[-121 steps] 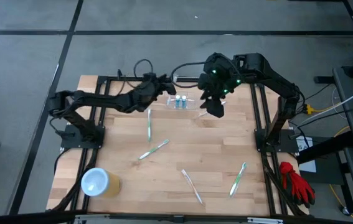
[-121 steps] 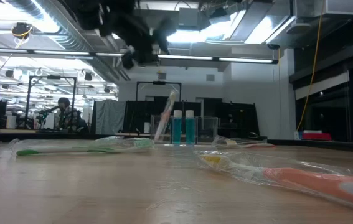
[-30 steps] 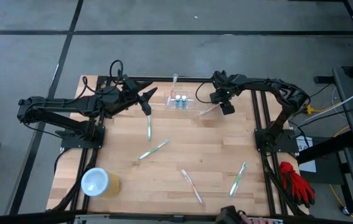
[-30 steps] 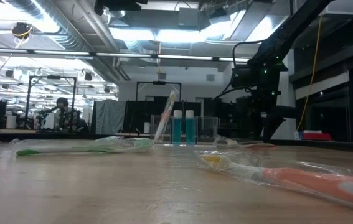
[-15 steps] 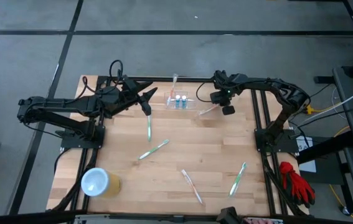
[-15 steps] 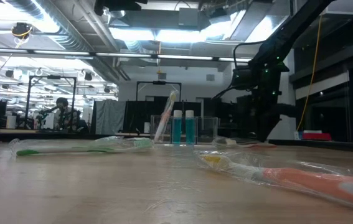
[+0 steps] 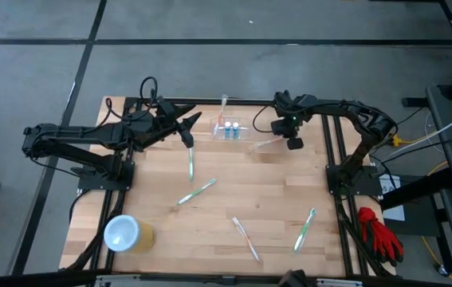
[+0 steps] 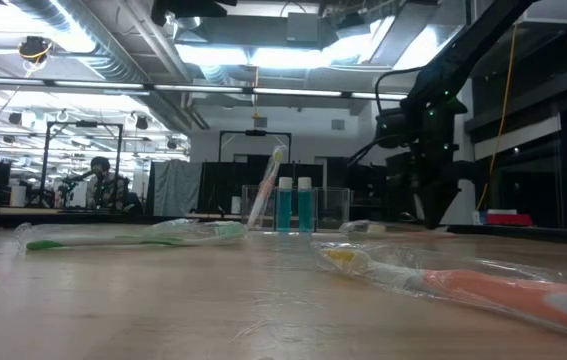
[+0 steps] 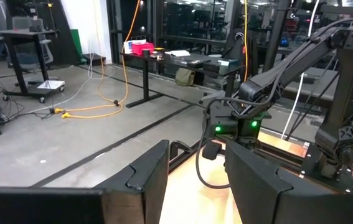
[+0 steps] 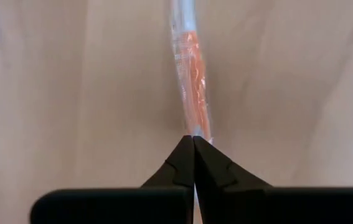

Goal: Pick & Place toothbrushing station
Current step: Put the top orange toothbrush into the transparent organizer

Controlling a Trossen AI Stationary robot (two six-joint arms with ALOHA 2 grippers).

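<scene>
The toothbrushing station [image 7: 230, 130] is a clear holder at the table's far middle, with two blue tubes and an orange-and-white toothbrush [image 8: 266, 188] leaning in it. Just right of it a wrapped orange toothbrush [image 7: 267, 143] lies on the table. My right gripper [image 7: 293, 143] is shut on its right end. My left gripper [image 7: 186, 129] hangs open above the table, left of the station, with nothing between its fingers [image 9: 145, 180]. My right gripper pinches the wrapped orange toothbrush at its end [image 10: 196, 129] toward the table's right edge, between the two fingertips [image 10: 182, 158]. The fingers come from above, pointing down. The toothbrush lies flat on the table and runs away from the fingers toward the station.
Several wrapped green toothbrushes lie about: one [image 7: 190, 159] under the left arm, one [image 7: 197, 191] mid-table, one [image 7: 304, 229] at the right; an orange one lies near the front. A yellow cup [image 7: 127, 233] with a white top stands at the near left corner. A red glove [image 7: 379, 231] lies off the table.
My right gripper has shut its fingers on the end of the wrapped orange toothbrush, after moving down and sideways to it. The toothbrush still lies on the table.
</scene>
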